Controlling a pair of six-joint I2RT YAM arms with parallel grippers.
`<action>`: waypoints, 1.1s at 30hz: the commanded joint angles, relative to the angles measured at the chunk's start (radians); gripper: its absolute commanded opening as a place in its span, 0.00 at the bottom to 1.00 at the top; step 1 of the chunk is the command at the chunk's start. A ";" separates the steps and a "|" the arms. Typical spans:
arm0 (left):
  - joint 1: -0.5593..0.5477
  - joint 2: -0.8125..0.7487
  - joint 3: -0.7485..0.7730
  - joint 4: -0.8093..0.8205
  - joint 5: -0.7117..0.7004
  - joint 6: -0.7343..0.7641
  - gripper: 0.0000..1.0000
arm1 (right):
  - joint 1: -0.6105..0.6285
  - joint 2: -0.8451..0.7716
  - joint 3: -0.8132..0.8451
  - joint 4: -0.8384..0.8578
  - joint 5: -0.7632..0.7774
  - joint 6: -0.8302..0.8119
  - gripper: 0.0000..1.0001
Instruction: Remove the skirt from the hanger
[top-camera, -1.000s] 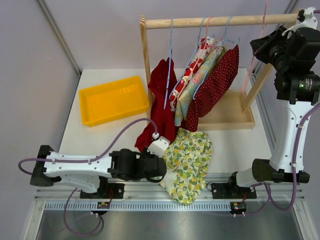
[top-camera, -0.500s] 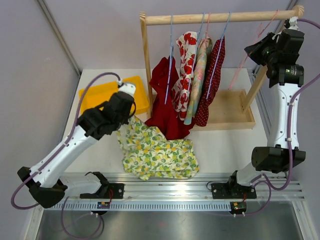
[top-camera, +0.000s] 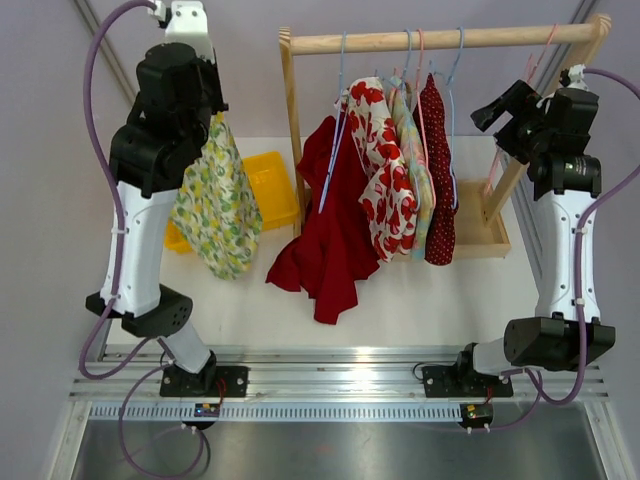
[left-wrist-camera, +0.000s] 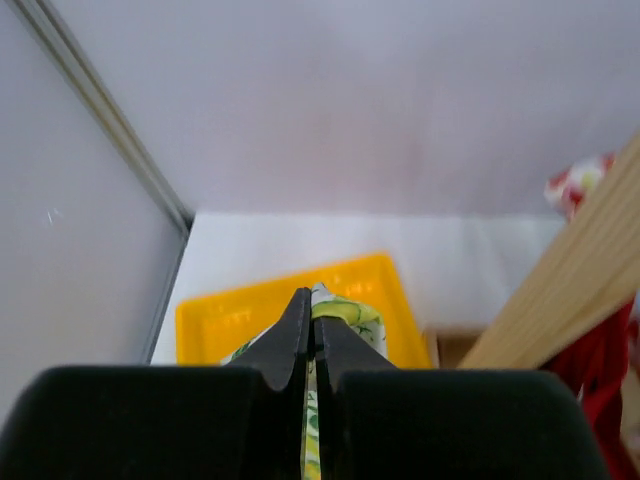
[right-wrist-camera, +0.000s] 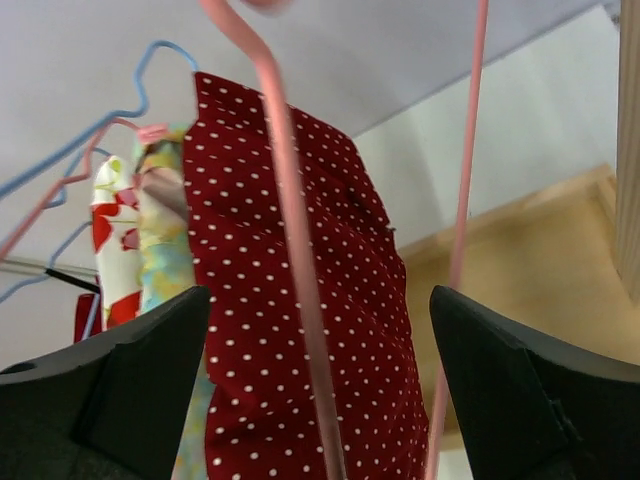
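the lemon-print skirt is pinched by the left end effector, hung at upper left over the yellow tray. farther back, the right end effector is spread around the pink hanger on the rail.

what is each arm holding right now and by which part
Left gripper: the skirt, pinched at its upper edge. Right gripper: nothing, its fingers open around the pink hanger.
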 joint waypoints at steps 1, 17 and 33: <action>0.049 0.086 0.144 0.143 0.065 0.096 0.00 | 0.002 -0.034 -0.049 -0.011 -0.010 0.000 1.00; 0.246 -0.099 -0.881 0.700 0.027 -0.079 0.02 | 0.002 -0.226 -0.054 -0.086 0.111 -0.043 0.99; 0.364 -0.127 -0.990 0.421 0.223 -0.334 0.99 | 0.002 -0.294 0.092 -0.119 -0.076 -0.026 0.99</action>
